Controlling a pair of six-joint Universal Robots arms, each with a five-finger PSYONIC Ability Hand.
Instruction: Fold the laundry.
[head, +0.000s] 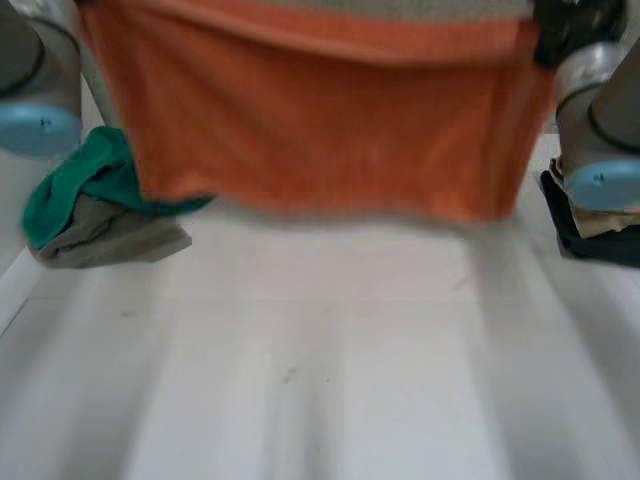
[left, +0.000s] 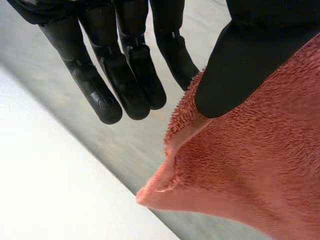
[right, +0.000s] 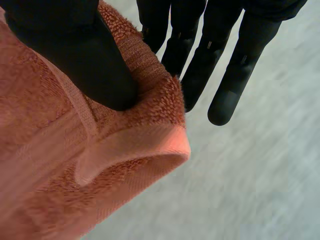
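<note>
Two corners, two pinches: my left robot hand (left: 240, 65) clamps one top corner of the orange towel (head: 330, 130) betw. thumb and straight fingers (left: 135, 75); my right robot hand (right: 85, 60) does the same at the other corner. Towel hangs spread wide betw. my arms over the table (head: 330, 380). Its lower edge is blurred, so can't tell if it touches. Green cloth (head: 75, 185) on grey cloth (head: 110, 240) sits by the left side, dark pile (head: 590, 240) by the right. Broad white surface lies open in front.

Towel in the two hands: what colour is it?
The towel is plain orange; the head view shows it best.
</note>
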